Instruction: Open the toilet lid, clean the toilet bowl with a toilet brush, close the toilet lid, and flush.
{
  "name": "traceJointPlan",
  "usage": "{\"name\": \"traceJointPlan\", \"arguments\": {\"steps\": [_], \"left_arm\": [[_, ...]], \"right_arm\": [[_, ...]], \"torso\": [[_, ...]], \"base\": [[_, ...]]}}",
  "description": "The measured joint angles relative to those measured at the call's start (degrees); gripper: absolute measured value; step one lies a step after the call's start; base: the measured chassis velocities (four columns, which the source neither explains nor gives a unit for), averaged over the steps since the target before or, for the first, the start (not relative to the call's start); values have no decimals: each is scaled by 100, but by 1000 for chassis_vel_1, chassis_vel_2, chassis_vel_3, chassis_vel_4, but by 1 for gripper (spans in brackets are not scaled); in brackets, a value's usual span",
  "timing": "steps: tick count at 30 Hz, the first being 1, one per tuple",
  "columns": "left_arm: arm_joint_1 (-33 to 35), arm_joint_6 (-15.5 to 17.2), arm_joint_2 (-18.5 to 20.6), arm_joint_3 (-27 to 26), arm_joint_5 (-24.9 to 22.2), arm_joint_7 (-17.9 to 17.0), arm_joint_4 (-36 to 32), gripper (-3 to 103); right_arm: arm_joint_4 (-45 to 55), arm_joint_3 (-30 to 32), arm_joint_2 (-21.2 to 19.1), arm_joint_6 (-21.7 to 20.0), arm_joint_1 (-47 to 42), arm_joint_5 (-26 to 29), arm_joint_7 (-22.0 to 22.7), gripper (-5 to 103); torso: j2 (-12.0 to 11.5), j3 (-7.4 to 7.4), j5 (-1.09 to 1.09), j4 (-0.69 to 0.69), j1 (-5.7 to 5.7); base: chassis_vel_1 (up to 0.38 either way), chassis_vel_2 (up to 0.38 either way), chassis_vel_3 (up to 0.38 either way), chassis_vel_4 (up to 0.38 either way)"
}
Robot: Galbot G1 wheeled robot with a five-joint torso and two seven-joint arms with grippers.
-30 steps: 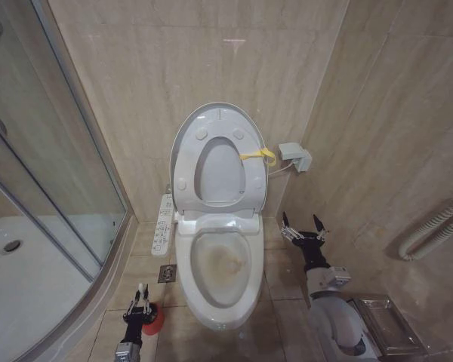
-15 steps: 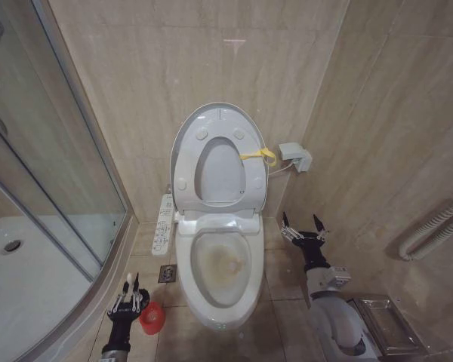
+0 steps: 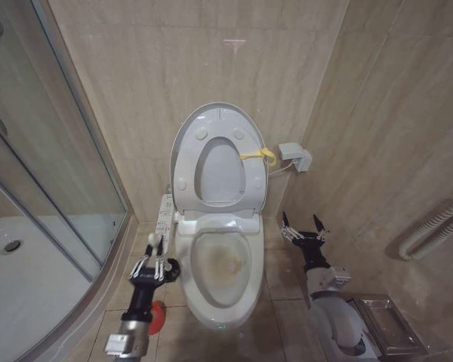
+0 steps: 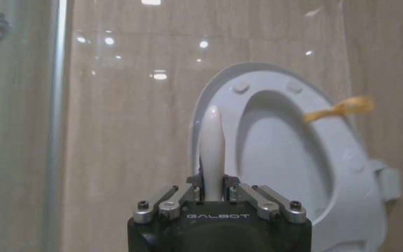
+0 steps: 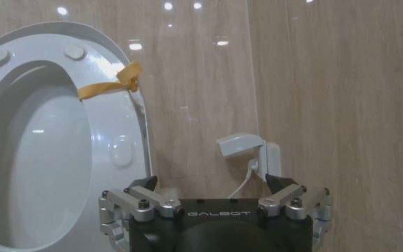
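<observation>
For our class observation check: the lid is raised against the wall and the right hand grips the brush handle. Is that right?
Not quite. The toilet lid is raised, but the left hand grips the toilet brush, as the left wrist view shows; the right hand is open.

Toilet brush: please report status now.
Left end effector shut on toilet brush, beside toilet bowl. Right end effector open, idle. Toilet lid up; nothing blocking.
</observation>
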Motion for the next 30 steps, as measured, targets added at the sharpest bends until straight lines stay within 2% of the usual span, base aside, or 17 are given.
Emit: {"name": "traceJointPlan", "arguments": {"steps": [4,15,19,23,27,28,30], "left_arm": [[-382,317,69,471,-272,128,16,18],[-1147,879,183,970,-551,313,58,18],[-1392,898,257,964,-637,361,166,18],[-1710,809,277,987,-701,375,604,18],[-2146,692,359,1302,-824,388,1307,18],[-2146,692,359,1302,-824,388,1307,18],[-2507,698,428,1631,-1019,400,1831,18]], "right_arm": [[0,0,0,0,0,0,0,100],[0,0,0,0,0,0,0,100],[0,0,0,0,0,0,0,100],[0,0,0,0,0,0,0,100],[0,0,0,0,0,0,0,100],[0,0,0,0,0,0,0,100],[0,0,0,0,0,0,0,100]], "torso": [[0,0,-1,0,0],[0,0,-1,-1,0],[0,0,-1,0,0],[0,0,-1,0,0],[0,1,-2,-1,1],[0,1,-2,-1,1],[0,1,-2,0,1]], "base": [[0,0,0,0],[0,0,0,0],[0,0,0,0],[0,0,0,0],[0,0,0,0],[0,0,0,0],[0,0,0,0]]}}
